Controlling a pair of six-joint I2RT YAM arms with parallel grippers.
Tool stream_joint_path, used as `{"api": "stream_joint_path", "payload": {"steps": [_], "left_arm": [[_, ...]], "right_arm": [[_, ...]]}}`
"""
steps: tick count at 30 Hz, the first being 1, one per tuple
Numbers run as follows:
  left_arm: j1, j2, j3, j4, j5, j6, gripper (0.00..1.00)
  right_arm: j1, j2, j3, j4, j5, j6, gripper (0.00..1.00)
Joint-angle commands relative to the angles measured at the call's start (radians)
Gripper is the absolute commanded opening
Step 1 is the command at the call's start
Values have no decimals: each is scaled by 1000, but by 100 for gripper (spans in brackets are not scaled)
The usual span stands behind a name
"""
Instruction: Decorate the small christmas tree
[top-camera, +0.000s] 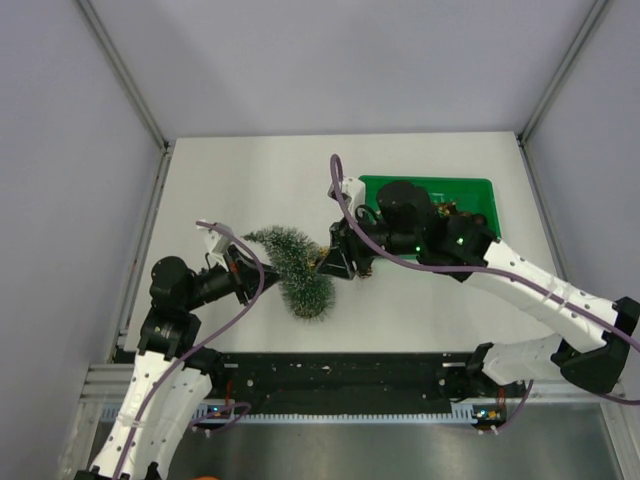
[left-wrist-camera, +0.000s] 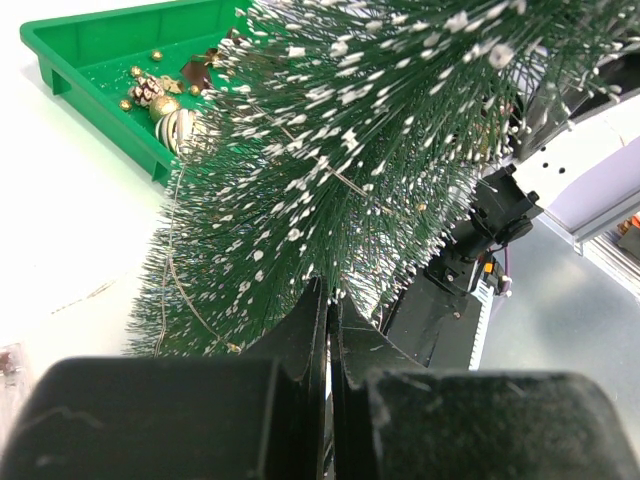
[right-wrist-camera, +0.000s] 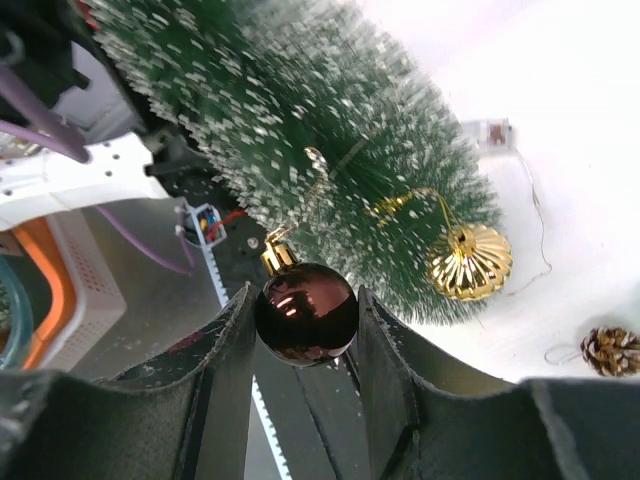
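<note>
A slim dark green bottle-brush christmas tree (top-camera: 295, 268) flecked with white is tilted over mid-tabletop (top-camera: 250, 180), its tip toward 10 o'clock and its wide end toward 5 o'clock. The left pincer (left-wrist-camera: 327, 300) is pinched tight on the tree's middle. At the tree's 3 o'clock, the part-open right pincer (right-wrist-camera: 303, 300) grips a glossy dark red ball ornament (right-wrist-camera: 305, 315).

Bare table (top-camera: 250, 180) beyond the small christmas tree (top-camera: 295, 262) (green tray (top-camera: 470, 182) near, at right)
</note>
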Motion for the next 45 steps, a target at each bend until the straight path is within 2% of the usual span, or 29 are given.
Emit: {"api": "stream_joint_path", "payload": {"steps": [1,6,15,23,32,39,45], "left_arm": [[-2,-11,-4,68,2,-8,0],[-2,-15,-1,60,2,-5,0],[-2,-15,-4,59,3,-2,0],[-2,-17,-1,57,2,-5,0],[-2,-20,-3,51,2,3,0],[-2,-18,-3,57,0,-4,0],[-2,-21,-1,53,0,-4,0]], "right_arm": [[16,-2,128,4,-24,-26,19],[16,26,178,-19,-30,-48,19],[18,33,156,-20,1,-54,19],[18,67,262,-62,47,-103,19],[18,4,-12,32,74,-26,18],[16,-14,-54,63,91,-9,18],[18,-19,-57,90,111,9,31]]}}
